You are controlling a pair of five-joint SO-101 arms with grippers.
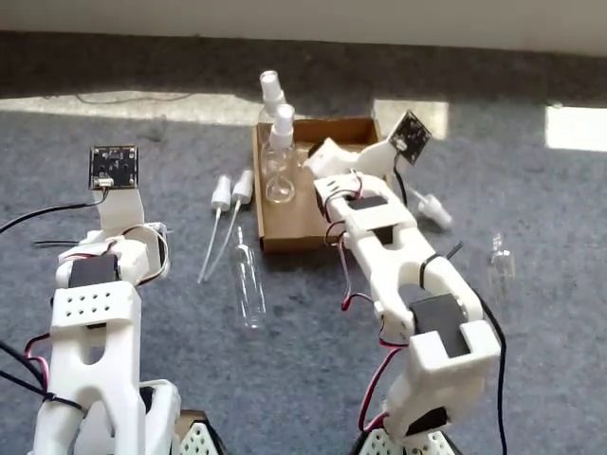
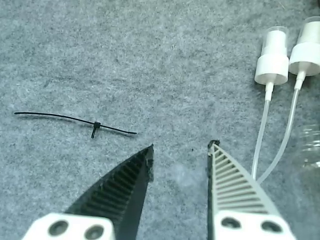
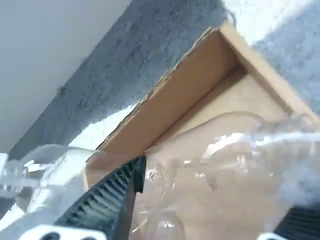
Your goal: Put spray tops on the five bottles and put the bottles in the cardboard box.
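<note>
Left gripper [image 2: 180,147] open and empty over carpet [image 2: 100,50], left side. Two spray tops [image 1: 221,194] and a bare bottle [image 1: 247,280] lie centre-left. Box [image 1: 303,227], upper centre, holds two capped bottles [image 1: 278,156]. Right gripper [image 3: 215,195] is in the box; it's open and holds nothing. Third top [image 1: 432,209] and right bottle [image 1: 500,258] lie at right.

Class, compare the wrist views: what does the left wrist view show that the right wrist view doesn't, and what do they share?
Left wrist, not right: a thin black cable tie, two white plastic spray tops with tubes, the open left gripper. Right wrist, not left: the brown cardboard box. Both: grey carpet and clear plastic bottles, different ones.
</note>
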